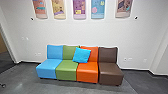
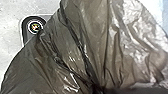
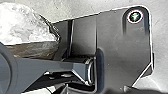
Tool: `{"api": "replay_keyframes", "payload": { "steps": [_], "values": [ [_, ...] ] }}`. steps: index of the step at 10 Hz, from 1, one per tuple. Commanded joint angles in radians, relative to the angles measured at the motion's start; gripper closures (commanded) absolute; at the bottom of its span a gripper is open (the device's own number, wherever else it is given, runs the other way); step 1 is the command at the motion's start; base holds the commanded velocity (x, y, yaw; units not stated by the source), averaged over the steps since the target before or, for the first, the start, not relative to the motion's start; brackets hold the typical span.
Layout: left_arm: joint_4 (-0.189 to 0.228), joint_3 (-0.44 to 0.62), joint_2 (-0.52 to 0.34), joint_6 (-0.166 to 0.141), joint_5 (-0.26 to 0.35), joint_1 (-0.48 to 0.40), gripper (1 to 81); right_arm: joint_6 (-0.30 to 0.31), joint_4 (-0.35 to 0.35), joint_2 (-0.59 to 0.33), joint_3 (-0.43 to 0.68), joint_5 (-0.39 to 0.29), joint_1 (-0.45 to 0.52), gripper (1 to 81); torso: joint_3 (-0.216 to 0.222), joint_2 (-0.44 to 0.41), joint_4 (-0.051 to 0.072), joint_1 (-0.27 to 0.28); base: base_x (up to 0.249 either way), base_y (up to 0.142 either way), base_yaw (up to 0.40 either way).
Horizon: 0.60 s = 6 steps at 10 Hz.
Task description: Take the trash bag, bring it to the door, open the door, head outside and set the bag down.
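Note:
The trash bag, a dark translucent sack [image 2: 75,47], spreads large across the left wrist view. Its folds draw together into a tight bunch at my left gripper [image 2: 96,89], which is shut on it. In the right wrist view, part of the bag [image 3: 25,25] shows pale and shiny beside the robot's dark base plate. How my right gripper stands cannot be made out.
Ahead, blue, green, orange and brown seats [image 1: 110,72] stand in a row against a white wall [image 1: 62,32]. A blue cushion [image 1: 81,55] leans on them. Posters [image 1: 79,8] hang above. Grey floor [image 1: 50,87] lies before the seats; an opening [image 1: 3,47] is at the far left.

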Motion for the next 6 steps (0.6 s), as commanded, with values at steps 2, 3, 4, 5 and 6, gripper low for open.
{"api": "replay_keyframes", "payload": {
  "steps": [2, 3, 4, 5, 6],
  "values": [
    [-0.008, -0.019, 0.011, 0.019, 0.103, -0.032, 81.1, -0.006, -0.025, 0.055, -0.089, -0.041, 0.023, 1.0, 0.098, 0.130, 0.000, -0.083, 0.000, 0.000, 0.000],
    [-0.008, -0.020, 0.014, 0.022, 0.103, -0.029, 81.1, -0.006, -0.025, 0.064, -0.104, -0.041, 0.023, 1.0, 0.124, 0.158, 0.000, -0.100, 0.000, 0.000, 0.000],
    [-0.010, -0.020, 0.016, 0.028, 0.103, -0.025, 81.1, -0.008, -0.026, 0.075, -0.126, -0.041, 0.022, 1.0, 0.153, 0.186, 0.000, -0.119, 0.000, 0.000, 0.000],
    [-0.010, -0.020, 0.016, 0.028, 0.103, -0.025, 81.1, -0.006, -0.026, 0.084, -0.143, -0.041, 0.020, 1.0, 0.187, 0.220, 0.000, -0.141, 0.000, 0.000, 0.000],
    [-0.010, -0.020, 0.016, 0.028, 0.103, -0.026, 81.1, -0.008, -0.026, 0.096, -0.166, -0.041, 0.020, 1.0, 0.226, 0.258, 0.000, -0.166, 0.000, 0.000, 0.000]
  ]
}}
